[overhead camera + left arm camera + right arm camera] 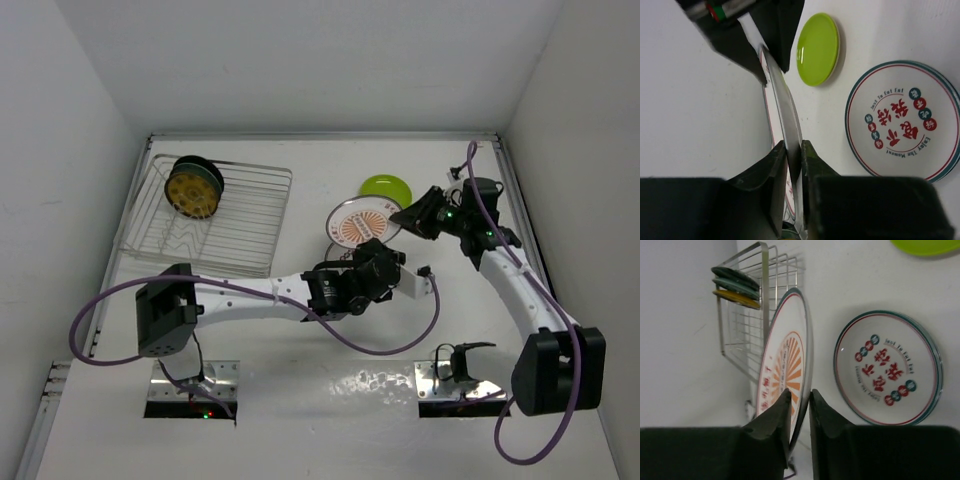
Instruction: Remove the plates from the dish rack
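Observation:
The white plate with the orange centre [362, 222] is held on edge above the table, gripped from both sides. My left gripper [792, 147] is shut on its near rim [782, 100]. My right gripper [800, 395] is shut on its opposite rim [785, 365], and it also shows in the top view [407, 215]. The lime green plate [385, 187] and the white plate with red dots [902, 120] lie flat on the table. The dish rack [235, 225] holds the yellow-brown plate [193, 192] and black plates upright in its far left corner.
White walls close in the table on the left, back and right. The left arm [250, 295] stretches across the middle of the table. A purple cable [400, 345] loops over the table near the front.

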`<state>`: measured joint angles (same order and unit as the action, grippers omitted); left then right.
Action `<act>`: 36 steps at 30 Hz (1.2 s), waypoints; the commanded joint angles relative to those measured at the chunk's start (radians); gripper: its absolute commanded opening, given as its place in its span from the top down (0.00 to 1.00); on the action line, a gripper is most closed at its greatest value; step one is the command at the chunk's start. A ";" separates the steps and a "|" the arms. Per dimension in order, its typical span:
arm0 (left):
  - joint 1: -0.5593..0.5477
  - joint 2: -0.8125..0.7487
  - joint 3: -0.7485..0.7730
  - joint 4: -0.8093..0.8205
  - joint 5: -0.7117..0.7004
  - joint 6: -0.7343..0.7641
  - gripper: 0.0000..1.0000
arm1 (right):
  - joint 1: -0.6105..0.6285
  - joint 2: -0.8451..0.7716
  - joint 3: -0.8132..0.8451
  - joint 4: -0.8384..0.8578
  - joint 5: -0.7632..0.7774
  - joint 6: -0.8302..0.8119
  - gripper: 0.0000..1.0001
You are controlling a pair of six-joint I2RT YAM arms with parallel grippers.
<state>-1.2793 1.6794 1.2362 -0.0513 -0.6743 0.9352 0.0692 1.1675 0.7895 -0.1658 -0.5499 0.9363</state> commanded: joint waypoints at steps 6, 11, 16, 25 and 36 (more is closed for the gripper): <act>-0.025 -0.061 -0.003 0.108 0.001 -0.082 0.35 | -0.003 0.037 -0.012 0.170 -0.070 0.078 1.00; -0.023 -0.115 -0.001 0.004 -0.102 -0.281 0.00 | -0.034 0.044 -0.071 0.117 0.034 -0.008 1.00; -0.023 -0.294 -0.076 -0.096 -0.145 -0.530 0.00 | -0.040 0.084 -0.176 0.230 0.004 -0.027 1.00; 0.389 -0.351 0.112 -0.381 -0.049 -1.195 0.00 | 0.007 0.100 -0.254 0.177 0.034 -0.163 0.98; 0.998 -0.417 -0.006 -0.329 0.367 -1.581 0.00 | 0.148 0.181 -0.095 -0.059 0.289 -0.323 0.44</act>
<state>-0.3447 1.3193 1.2419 -0.4011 -0.4339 -0.4850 0.1799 1.3392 0.6071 -0.1646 -0.3641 0.6853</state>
